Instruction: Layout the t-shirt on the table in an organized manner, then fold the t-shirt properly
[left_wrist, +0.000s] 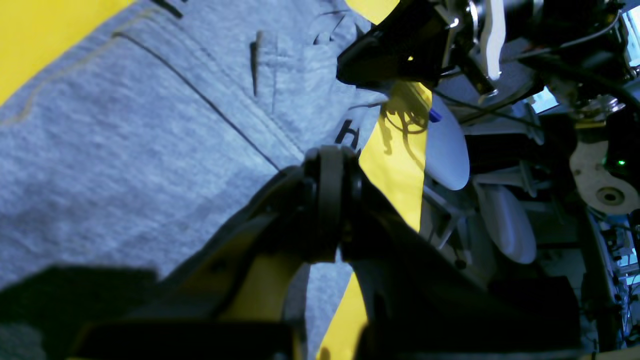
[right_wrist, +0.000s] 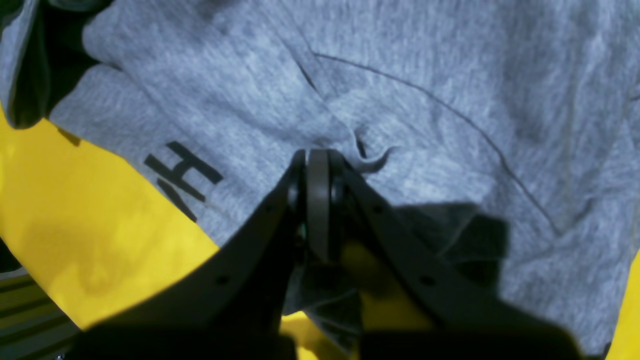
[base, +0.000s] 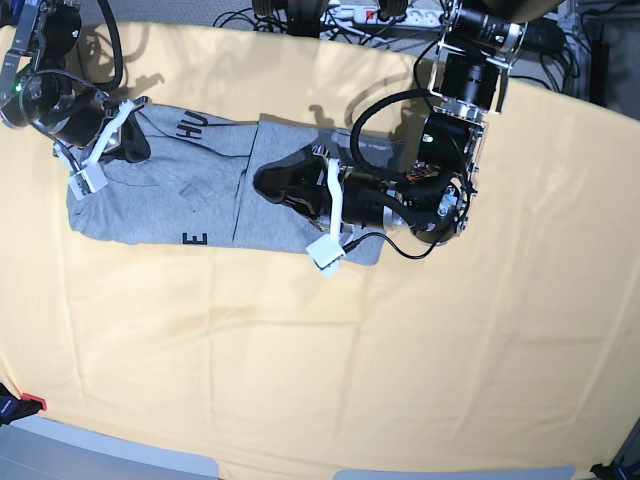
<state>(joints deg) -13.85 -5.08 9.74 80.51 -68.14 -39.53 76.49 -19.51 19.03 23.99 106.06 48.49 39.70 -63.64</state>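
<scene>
Working across the base view from its left edge: your right gripper (base: 128, 140) sits at the far-left end of the t-shirt (base: 160, 200), over the upper corner where black lettering shows. In the right wrist view its jaws are fully closed, with grey cloth gathered into a small pucker below the tips (right_wrist: 316, 165). It hovers well above the fabric, not holding that end.

The t-shirt lies on the table (base: 450, 350), in the upper-left part of it, as a long band already doubled over on itself, with a seam or fold line running across its middle. Letters peek out along both long edges, which suggests the printed side is partly turned in.

Further right, your left gripper (base: 270, 182) is held well above the shirt's right half, arm stretched along the cloth. In the left wrist view its jaws are also closed (left_wrist: 330, 165) above the shirt's edge, where grey meets yellow. No fabric is caught between them.

Judgement: with neither end gripped or pinned, a further fold or straightening looks still to come; get an edge hold first.
</scene>
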